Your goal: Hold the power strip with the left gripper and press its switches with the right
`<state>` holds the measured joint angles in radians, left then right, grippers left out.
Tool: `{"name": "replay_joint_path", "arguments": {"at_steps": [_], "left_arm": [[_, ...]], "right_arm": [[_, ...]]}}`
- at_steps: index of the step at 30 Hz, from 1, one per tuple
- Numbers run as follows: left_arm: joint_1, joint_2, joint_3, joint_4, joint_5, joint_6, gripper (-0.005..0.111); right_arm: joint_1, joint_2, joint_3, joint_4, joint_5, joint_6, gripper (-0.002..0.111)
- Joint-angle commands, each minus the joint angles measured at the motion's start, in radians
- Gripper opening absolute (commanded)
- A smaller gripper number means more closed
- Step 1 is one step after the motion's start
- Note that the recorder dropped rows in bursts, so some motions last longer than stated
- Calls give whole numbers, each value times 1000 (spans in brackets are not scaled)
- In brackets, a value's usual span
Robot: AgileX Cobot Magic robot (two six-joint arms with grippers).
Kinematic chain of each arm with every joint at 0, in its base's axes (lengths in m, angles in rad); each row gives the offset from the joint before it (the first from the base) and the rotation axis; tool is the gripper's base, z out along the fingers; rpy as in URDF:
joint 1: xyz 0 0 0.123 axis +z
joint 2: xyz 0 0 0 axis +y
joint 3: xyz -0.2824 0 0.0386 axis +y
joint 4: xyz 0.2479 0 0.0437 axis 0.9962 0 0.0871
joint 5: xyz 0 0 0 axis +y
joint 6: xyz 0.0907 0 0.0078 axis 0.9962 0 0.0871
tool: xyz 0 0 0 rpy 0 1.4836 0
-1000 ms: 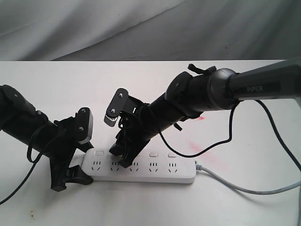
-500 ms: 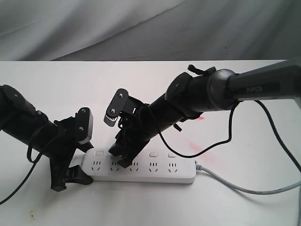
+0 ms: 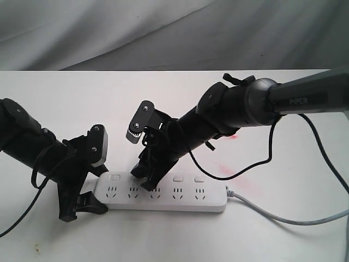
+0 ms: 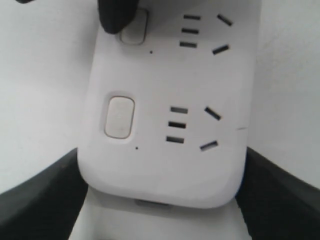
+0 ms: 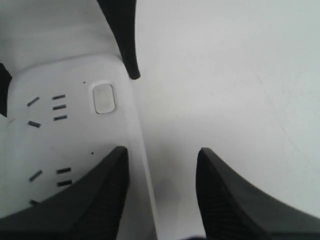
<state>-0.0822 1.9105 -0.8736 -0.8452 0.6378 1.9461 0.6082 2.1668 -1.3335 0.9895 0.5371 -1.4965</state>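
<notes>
The white power strip point(image 3: 180, 202) lies along the table's front, its grey cord point(image 3: 283, 218) trailing off to the right. My left gripper point(image 3: 91, 203) is shut on its left end; in the left wrist view the gripper point(image 4: 161, 151) has its black fingers point(image 4: 45, 200) pressed against both long sides. My right gripper point(image 3: 142, 181) stands open over the second switch. One of its fingertips point(image 4: 117, 12) covers part of that switch point(image 4: 135, 30). The first switch point(image 4: 119, 116) point(image 5: 104, 98) is bare. In the right wrist view the gripper point(image 5: 162, 150) straddles the strip's far edge.
The white table point(image 3: 65, 98) runs back to a grey cloth backdrop point(image 3: 163, 33). A faint red smear point(image 3: 226, 172) marks the table behind the strip's right end. A thin black cable point(image 3: 262, 158) loops down from the right arm.
The right arm has shifted slightly right and up, its fingertips still at the second switch. The left gripper and the strip have not moved.
</notes>
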Motion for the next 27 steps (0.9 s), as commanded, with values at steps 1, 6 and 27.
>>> {"name": "replay_joint_path", "arguments": {"at_steps": [1, 6, 27], "left_arm": [[2, 0, -4, -10, -9, -2, 60], [2, 0, -4, -10, -9, -2, 60], [2, 0, -4, -10, -9, -2, 60]], "right_arm": [[-2, 24, 21, -54, -29, -20, 41], [-2, -48, 17, -41, -19, -17, 41], [-79, -151, 111, -68, 26, 25, 41]]}}
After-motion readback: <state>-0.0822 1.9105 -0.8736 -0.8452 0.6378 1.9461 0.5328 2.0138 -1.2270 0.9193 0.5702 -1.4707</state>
